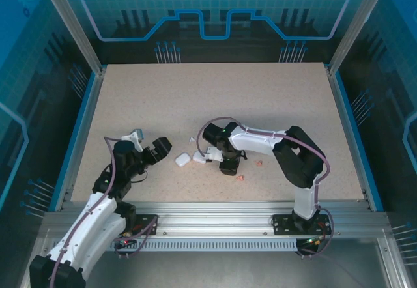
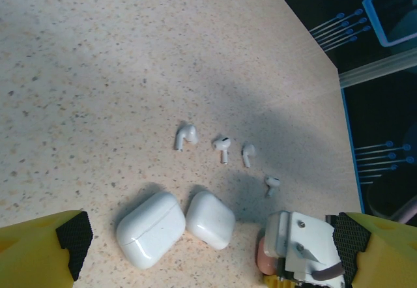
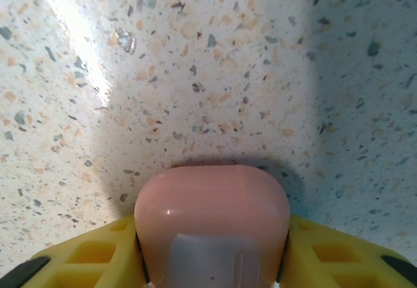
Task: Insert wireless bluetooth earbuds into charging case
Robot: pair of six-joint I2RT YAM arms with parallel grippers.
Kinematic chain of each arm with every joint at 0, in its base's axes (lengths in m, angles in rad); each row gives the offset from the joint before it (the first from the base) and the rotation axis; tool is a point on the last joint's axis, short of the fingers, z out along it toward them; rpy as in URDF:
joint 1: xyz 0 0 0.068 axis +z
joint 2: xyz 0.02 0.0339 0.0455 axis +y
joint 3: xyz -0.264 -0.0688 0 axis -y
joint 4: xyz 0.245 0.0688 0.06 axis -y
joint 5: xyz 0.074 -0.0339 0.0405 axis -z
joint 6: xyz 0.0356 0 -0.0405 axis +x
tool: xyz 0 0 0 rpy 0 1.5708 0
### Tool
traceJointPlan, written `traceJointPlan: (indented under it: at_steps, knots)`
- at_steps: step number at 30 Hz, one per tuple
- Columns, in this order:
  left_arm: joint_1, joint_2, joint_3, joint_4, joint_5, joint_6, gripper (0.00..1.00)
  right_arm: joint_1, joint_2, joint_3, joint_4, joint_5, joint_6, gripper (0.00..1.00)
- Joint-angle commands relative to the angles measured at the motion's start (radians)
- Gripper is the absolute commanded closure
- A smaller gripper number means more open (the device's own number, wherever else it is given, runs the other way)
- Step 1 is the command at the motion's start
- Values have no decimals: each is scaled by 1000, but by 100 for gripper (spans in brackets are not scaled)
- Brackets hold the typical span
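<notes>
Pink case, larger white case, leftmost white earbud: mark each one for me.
pink case (image 3: 212, 216), right wrist view, middle of its rounded front face.
larger white case (image 2: 151, 228), left wrist view, centre of its body.
leftmost white earbud (image 2: 186, 133), left wrist view, its curved head.

You have a speckled beige table (image 1: 260, 99) with a blue rim (image 1: 79, 131), an aluminium rail (image 1: 215, 224) along its near edge, and blue printed panels (image 1: 215, 8) behind it.
</notes>
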Motion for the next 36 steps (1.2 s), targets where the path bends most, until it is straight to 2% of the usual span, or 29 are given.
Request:
traceJointPlan:
  at_steps: [1,7,11,16,24,29,36]
  knots:
    - [-4,25,53,-6,84,31,1,-14,-73,-32,48,13,-18,64]
    - [-4,112,78,81,266,4,5,-25,-246,-83,121,-12,-30,64]
    - [-14,176,68,224,405,-48,10,-33,-388,-139,197,-69,-51,63]
    - [-88,286,104,337,508,-58,15,-41,-510,-172,248,-127,-64,63]
    - [-229,443,150,529,522,-92,18,-57,-591,-195,268,-200,-60,63]
    - [-303,529,193,574,513,-83,20,-61,-600,-194,271,-213,-56,63]
    - [-392,628,245,595,482,-57,29,-69,-598,-197,274,-223,-50,63]
